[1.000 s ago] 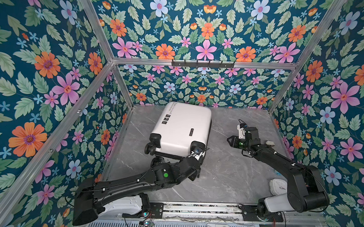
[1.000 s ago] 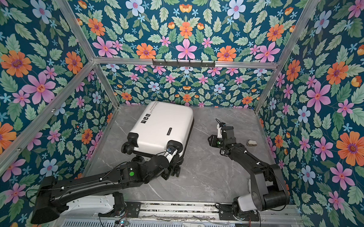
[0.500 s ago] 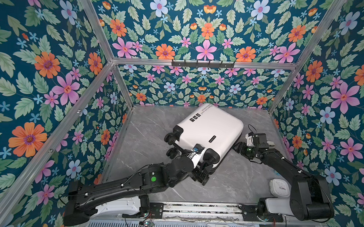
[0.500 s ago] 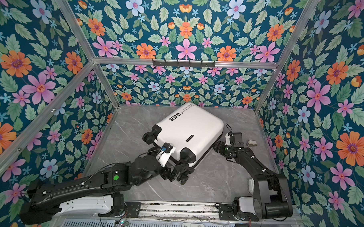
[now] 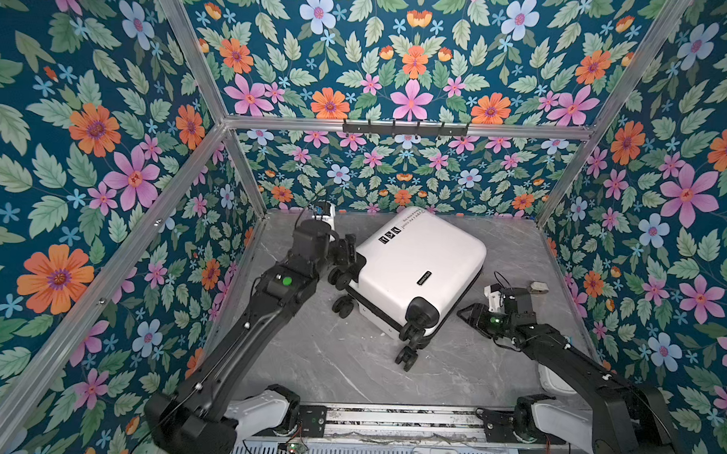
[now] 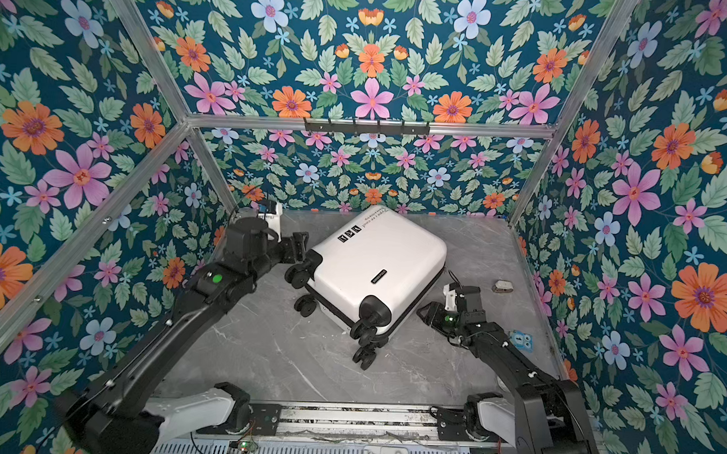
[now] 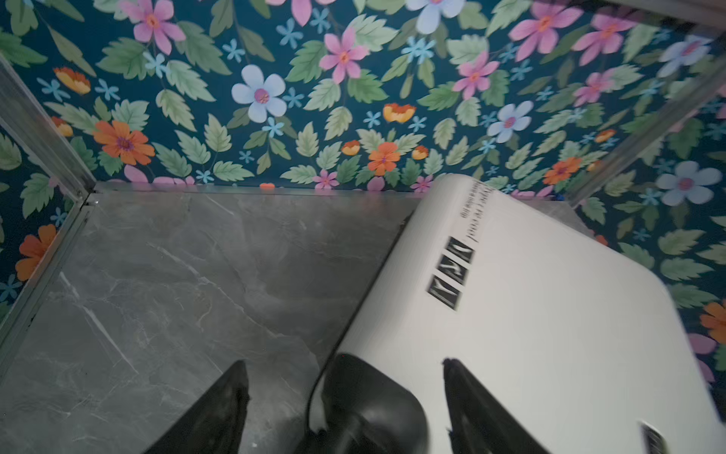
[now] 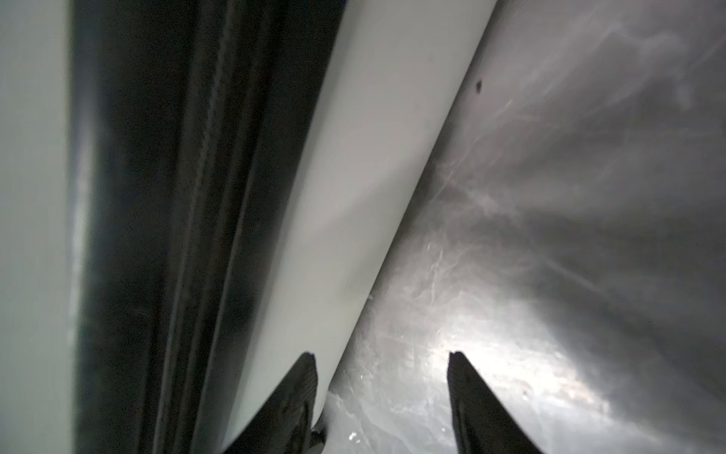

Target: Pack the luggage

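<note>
White luggage more skewed vs. before — left gripper now in the air by its wheel corner, right gripper alongside — both apart

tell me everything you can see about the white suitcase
The luggage is a small white hard-shell case with rounded corners, glossy plastic by the look, closed along a black seam. It lies flat and skewed on the grey table, black wheels toward the front, black icons on top. The open left gripper is in the air by a wheel corner; the open right gripper is at its side.
</note>
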Robot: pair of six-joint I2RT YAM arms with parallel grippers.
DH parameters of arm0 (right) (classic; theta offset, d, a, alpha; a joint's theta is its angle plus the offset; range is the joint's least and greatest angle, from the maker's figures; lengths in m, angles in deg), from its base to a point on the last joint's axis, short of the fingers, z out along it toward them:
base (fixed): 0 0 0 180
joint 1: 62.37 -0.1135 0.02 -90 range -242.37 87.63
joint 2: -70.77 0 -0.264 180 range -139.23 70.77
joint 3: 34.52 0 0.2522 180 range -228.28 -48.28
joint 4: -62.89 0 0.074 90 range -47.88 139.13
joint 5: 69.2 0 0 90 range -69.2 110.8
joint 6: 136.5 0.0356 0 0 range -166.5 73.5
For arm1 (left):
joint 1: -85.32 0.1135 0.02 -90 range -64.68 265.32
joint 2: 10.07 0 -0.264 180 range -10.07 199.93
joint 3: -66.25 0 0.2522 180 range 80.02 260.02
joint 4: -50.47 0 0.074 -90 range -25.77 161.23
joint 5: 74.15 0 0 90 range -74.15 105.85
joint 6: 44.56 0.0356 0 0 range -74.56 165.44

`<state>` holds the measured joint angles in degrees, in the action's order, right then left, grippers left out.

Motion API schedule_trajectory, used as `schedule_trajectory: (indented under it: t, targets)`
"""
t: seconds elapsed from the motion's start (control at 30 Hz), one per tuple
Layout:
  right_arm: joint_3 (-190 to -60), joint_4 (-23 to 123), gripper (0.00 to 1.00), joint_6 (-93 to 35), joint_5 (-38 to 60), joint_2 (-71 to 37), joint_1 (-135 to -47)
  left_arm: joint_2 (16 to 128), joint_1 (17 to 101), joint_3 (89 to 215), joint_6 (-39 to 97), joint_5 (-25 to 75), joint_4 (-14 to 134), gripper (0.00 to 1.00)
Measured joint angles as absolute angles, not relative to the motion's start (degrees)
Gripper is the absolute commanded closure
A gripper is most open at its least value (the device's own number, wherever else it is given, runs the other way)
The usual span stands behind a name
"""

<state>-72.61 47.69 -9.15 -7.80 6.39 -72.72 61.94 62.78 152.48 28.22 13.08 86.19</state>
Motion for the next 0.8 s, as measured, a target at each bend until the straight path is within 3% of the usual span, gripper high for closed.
schedule_trajectory:
  t: [0.1,0.37,0.57,0.8]
  targets:
    - [-69.0,48.9,0.52,-7.2,-6.5,10.9,-75.5,71.4,67.3,159.2,27.5,18.1,87.2,0.24]
    - [-60.4,53.7,0.61,-1.9,1.2,27.7,-88.1,92.3,69.5,175.4,29.2,27.6,91.0,0.27]
    - [-59.5,58.3,0.55,-1.7,7.5,34.6,-95.5,93.6,69.4,175.8,28.3,30.8,91.0,0.27]
    - [-64.1,63.0,0.55,-2.2,8.4,25.7,-98.5,91.6,69.4,174.8,27.7,30.8,91.3,0.26]
